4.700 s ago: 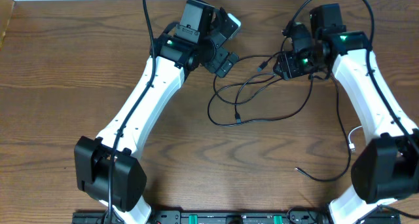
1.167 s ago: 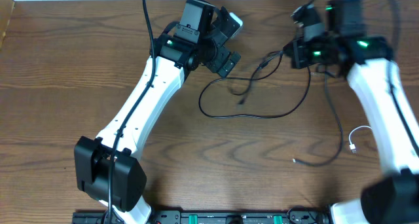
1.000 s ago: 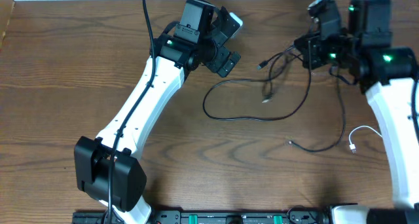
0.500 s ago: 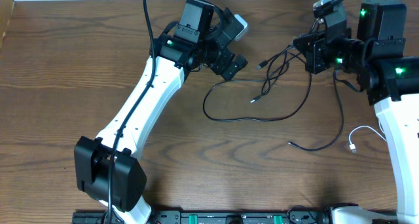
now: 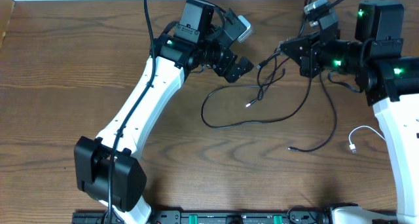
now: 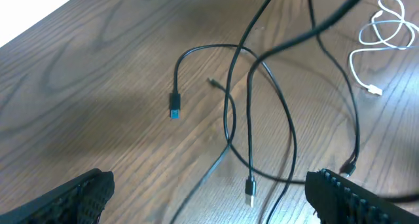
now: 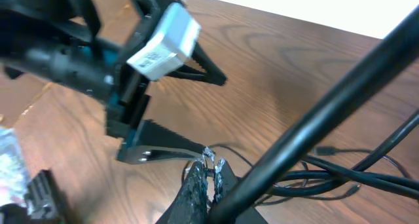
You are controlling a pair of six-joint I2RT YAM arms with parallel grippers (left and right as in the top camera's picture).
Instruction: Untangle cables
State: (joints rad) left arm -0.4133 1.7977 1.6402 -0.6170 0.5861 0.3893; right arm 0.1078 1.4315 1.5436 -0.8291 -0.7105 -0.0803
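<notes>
Several thin black cables [image 5: 254, 86] hang in a tangle from my right gripper [image 5: 283, 48], which is shut on them above the table. From there they fall to a wide loop [image 5: 229, 122] on the wood. In the right wrist view the shut fingertips [image 7: 211, 160] pinch thin strands. My left gripper [image 5: 245, 48] stands wide open just left of the hanging strands, holding nothing. Its wrist view looks down between its fingers [image 6: 72, 198] at crossed black cables [image 6: 252, 119] with loose plug ends [image 6: 174, 107]. A white cable [image 5: 357, 135] lies coiled at the right.
A black cable end [image 5: 292, 148] lies on the wood near the right arm's base. The table's far edge runs along the top, close behind both grippers. The thick arm cable [image 7: 314, 112] crosses the right wrist view.
My right gripper has shut on the black cables and risen higher above the table; the hanging strands and loop shifted with it. The left gripper reached slightly right and stays open.
</notes>
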